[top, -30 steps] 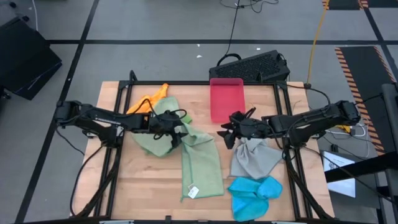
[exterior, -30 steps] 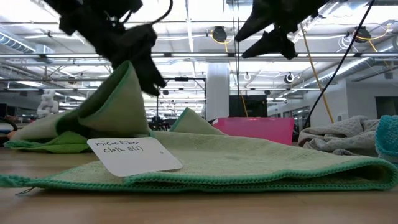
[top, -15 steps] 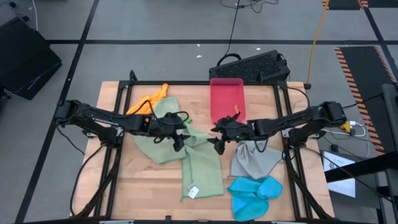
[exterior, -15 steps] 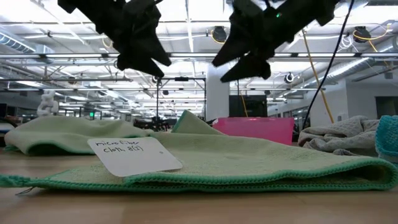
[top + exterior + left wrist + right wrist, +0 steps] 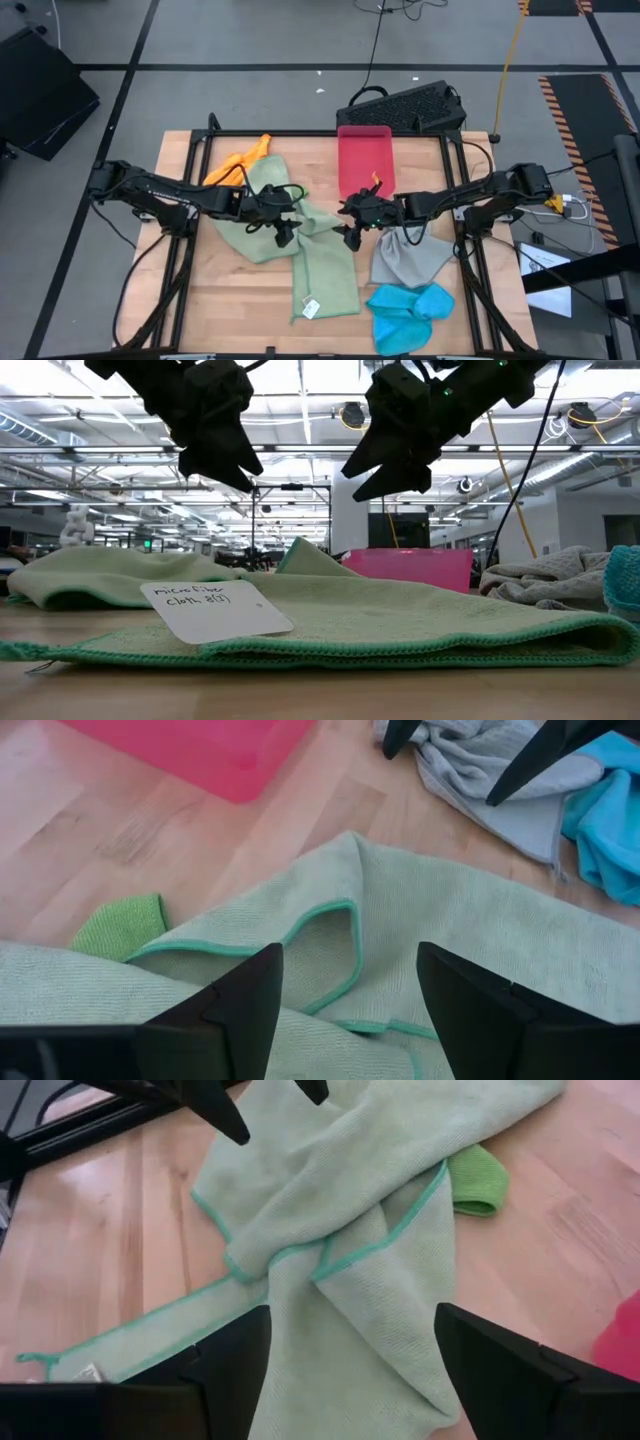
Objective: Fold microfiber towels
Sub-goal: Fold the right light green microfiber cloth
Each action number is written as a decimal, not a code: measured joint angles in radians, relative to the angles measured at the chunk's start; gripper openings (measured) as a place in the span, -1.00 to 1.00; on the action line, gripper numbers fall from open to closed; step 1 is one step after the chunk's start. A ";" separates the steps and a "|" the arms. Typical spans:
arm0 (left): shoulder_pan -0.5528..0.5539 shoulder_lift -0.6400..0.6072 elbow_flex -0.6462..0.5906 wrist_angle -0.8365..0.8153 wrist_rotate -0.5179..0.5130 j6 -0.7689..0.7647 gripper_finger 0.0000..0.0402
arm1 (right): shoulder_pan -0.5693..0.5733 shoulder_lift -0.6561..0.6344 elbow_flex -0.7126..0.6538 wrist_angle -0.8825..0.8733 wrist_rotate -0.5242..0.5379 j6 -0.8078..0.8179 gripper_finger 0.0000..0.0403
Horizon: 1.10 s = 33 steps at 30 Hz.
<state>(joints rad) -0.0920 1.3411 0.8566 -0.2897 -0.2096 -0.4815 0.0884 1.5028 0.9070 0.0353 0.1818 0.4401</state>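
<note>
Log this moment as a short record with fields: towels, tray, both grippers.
pale sage green microfiber towel: spread crumpled across the table's middle, a white handwritten tag at its near end
orange towel: bunched at the far left
grey towel: crumpled, right side
bright blue towel: near right corner, touching the grey one
pink-red plastic tray: far edge, centre
left gripper: open, above the sage towel, holding nothing
right gripper: open, above the sage towel's right edge, holding nothing
</note>
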 joint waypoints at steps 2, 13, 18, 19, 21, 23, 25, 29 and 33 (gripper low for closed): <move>0.001 0.000 0.000 -0.001 0.000 -0.004 0.16 | -0.006 0.000 0.000 -0.001 0.000 -0.001 0.33; 0.006 0.000 0.000 -0.032 -0.012 0.002 0.16 | -0.075 0.015 0.000 0.024 -0.057 -0.168 0.33; 0.021 0.000 0.000 -0.039 -0.019 0.008 0.16 | -0.104 0.073 0.000 0.137 -0.108 -0.184 0.33; 0.025 0.000 0.000 -0.047 -0.019 0.011 0.16 | -0.104 0.087 0.000 0.160 -0.108 -0.176 0.33; 0.032 0.000 0.000 -0.087 -0.019 0.021 0.16 | -0.103 0.118 0.000 0.200 -0.108 -0.156 0.33; 0.040 0.000 0.000 -0.152 -0.020 0.015 0.16 | -0.098 0.144 0.000 0.223 -0.113 -0.135 0.33; 0.051 0.000 0.000 -0.213 -0.019 0.003 0.16 | -0.091 0.159 0.000 0.245 -0.138 -0.120 0.33; 0.073 0.001 -0.005 -0.270 -0.019 0.026 0.16 | -0.078 0.172 0.000 0.235 -0.163 -0.119 0.33; 0.102 0.001 -0.026 -0.270 0.006 0.031 0.16 | -0.074 0.171 0.000 0.238 -0.162 -0.125 0.33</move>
<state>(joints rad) 0.0103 1.3418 0.8307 -0.5594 -0.2034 -0.4509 0.0147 1.6741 0.9073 0.2729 0.0200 0.3148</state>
